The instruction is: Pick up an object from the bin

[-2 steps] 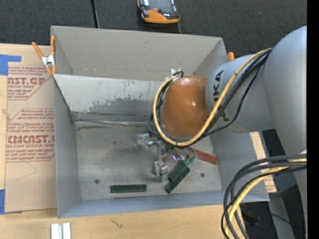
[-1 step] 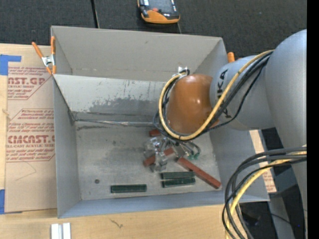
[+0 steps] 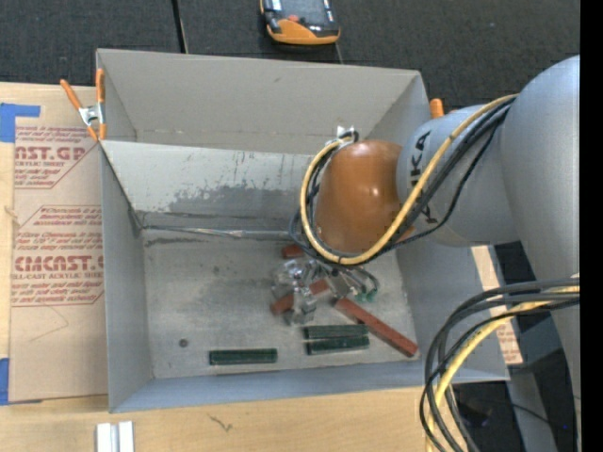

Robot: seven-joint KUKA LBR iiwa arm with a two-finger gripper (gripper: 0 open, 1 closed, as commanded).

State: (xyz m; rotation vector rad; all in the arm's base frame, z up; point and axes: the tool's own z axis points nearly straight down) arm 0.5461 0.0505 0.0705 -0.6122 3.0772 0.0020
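Orange wrist cover (image 3: 353,196) topmost, above right half of grey bin (image 3: 188,158). Below it, pincer (image 3: 301,285) down at bin floor; spread or pressed together: cannot tell. Small red-brown piece (image 3: 281,304) just beside pincer, floor centre. Long red-brown stick (image 3: 382,328) and dark green bars (image 3: 336,332) near, front right.

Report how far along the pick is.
Done: the gripper sits low in the bin, among red-brown sticks near its middle. In hand: I cannot tell whether it grips one. Left: lifting something clear; the green bars lie on the floor nearby.
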